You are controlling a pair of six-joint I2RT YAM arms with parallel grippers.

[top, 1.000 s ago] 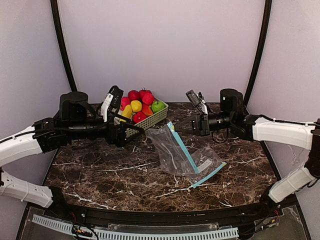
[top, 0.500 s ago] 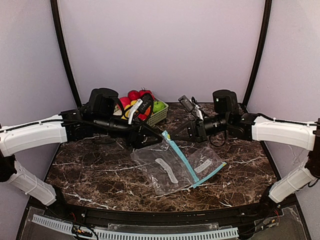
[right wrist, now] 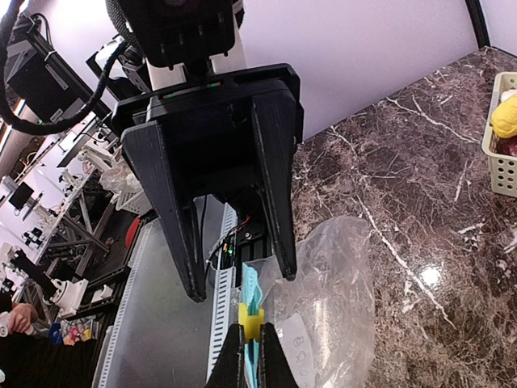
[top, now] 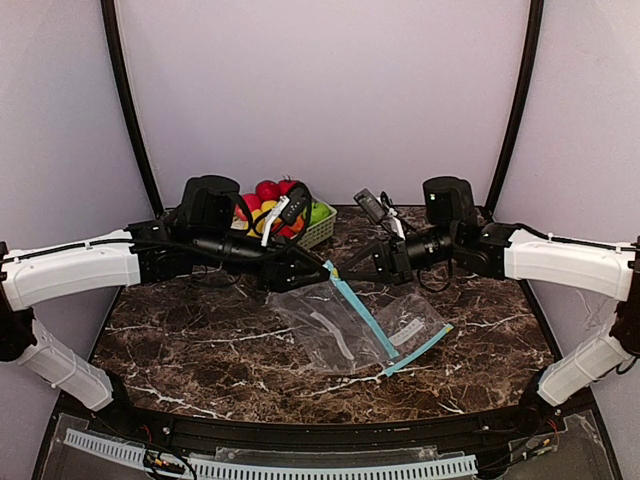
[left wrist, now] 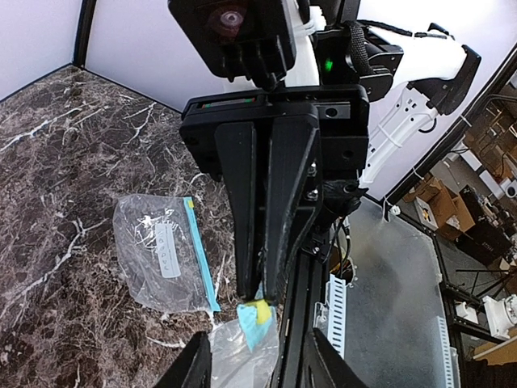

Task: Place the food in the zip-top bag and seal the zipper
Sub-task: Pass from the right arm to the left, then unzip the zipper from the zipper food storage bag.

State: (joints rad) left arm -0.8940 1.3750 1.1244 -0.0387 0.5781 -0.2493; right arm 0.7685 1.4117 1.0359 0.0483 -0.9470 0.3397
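The food (top: pixel 275 203), red, yellow and green toy fruit, lies piled in a pale green basket (top: pixel 318 232) at the back. A clear zip-top bag (top: pixel 325 325) with a blue zipper hangs from its top end over the table's middle. My right gripper (right wrist: pixel 250 343) is shut on its yellow slider (right wrist: pixel 250 317), seen in the left wrist view as the slider (left wrist: pixel 260 310). My left gripper (left wrist: pixel 260 346) faces it with fingers apart on either side of the bag's top, touching nothing. Both grippers meet tip to tip: left gripper (top: pixel 316 270), right gripper (top: pixel 347 268).
A second clear bag (top: pixel 415 325) with a blue zipper lies flat on the marble table (top: pixel 200 340) right of the held one. It shows as the flat bag (left wrist: pixel 157 250) in the left wrist view. The basket (right wrist: pixel 502 158) stands behind the left arm.
My left arm swung from beside the basket to the middle and now faces the right gripper. The right gripper shifted slightly toward the table's front with the bag's top.
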